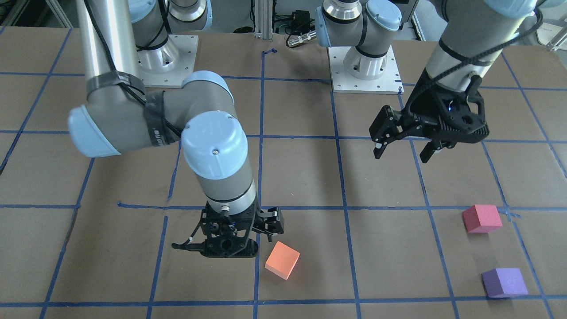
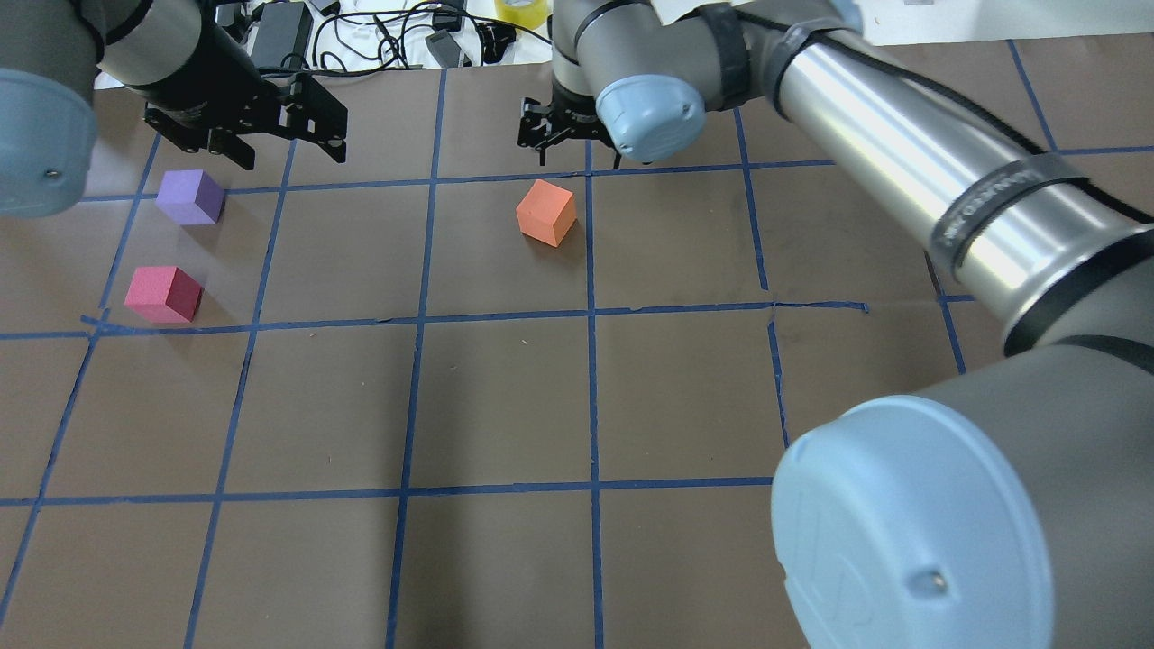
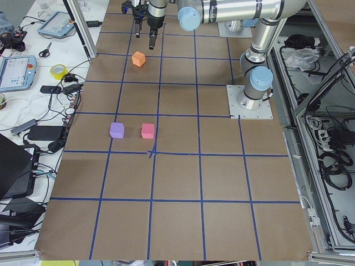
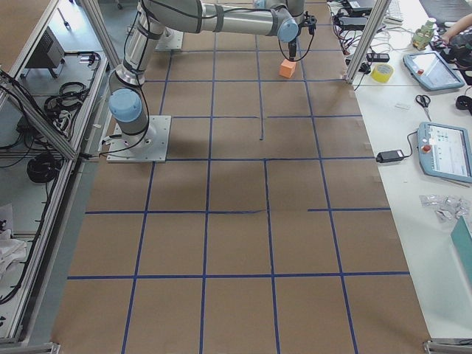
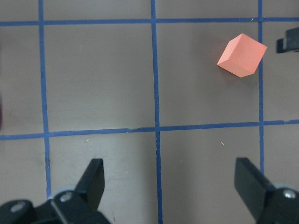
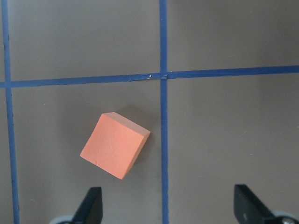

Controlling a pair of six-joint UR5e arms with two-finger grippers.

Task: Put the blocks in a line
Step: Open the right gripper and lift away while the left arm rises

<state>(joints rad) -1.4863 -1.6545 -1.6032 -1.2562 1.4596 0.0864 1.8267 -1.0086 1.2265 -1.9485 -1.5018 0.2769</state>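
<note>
Black right gripper: jaws spread wide, holding nothing and touching nothing; both fingertips show at the bottom edge of its wrist view.
Orange block: flat on the table, just ahead of the right gripper's fingertips and not between them. It is closer to the finger on that view's left and clear of both fingers. Its edges are turned at an angle to the grid.
Tape beside orange block: a blue tape line runs close along one side of the cube without touching it, and a crossing of two lines lies just beyond it.
Left gripper: jaws wide apart and empty, hanging in the air above the table on the robot's left side.
Purple block: on the table far below the left gripper, well to the side of it.
Pinkish-red block: near the purple block, with a gap between them, on the side closer to the robot's base; a tape crossing lies just beside it.
Spread of the blocks: the orange one lies well apart from the other two, near the table's middle column.
Table: brown paper ruled into squares with blue tape.
</note>
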